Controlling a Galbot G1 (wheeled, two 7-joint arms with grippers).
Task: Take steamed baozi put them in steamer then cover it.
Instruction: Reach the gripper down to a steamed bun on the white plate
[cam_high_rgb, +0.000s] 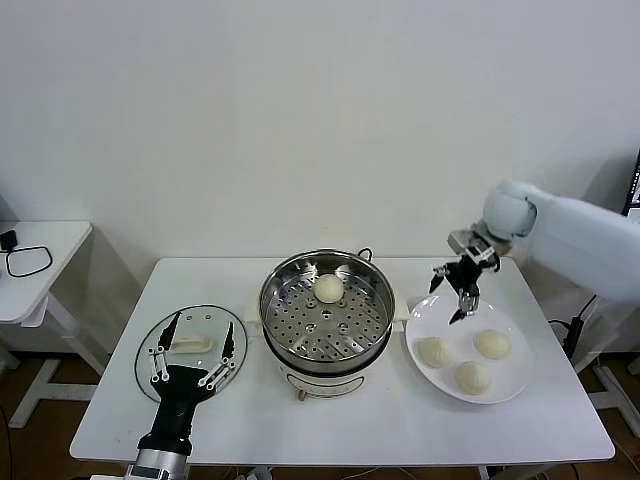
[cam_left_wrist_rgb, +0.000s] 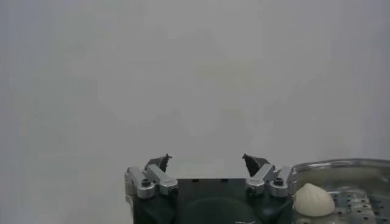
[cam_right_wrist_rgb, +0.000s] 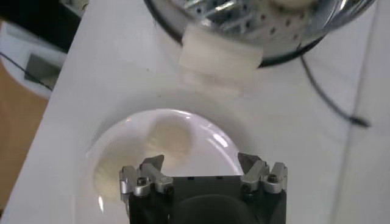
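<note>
A plain white wall backs a white counter (cam_high_rgb: 340, 420) that carries everything. At the counter's middle stands the steamer (cam_high_rgb: 326, 318), uncovered, with one steamed baozi (cam_high_rgb: 329, 288) already on its perforated tray toward the far side. Three more baozi (cam_high_rgb: 470, 362) lie on a white plate (cam_high_rgb: 425, 318) near the counter's right edge. The right tool (cam_high_rgb: 463, 292) hangs above the plate's far rim, jaws spread wide and holding nothing. The coming move turns on this: the buns lie below the right tool and toward the counter's front edge, the closest being the one at the plate's left, so the right arm is by far the nearer and would probably need to drop and come forward. The cover (cam_high_rgb: 190, 350) lies flat near the left front corner, with the left tool (cam_high_rgb: 192, 352) above it, also wide open and empty, well apart from the plate.
</note>
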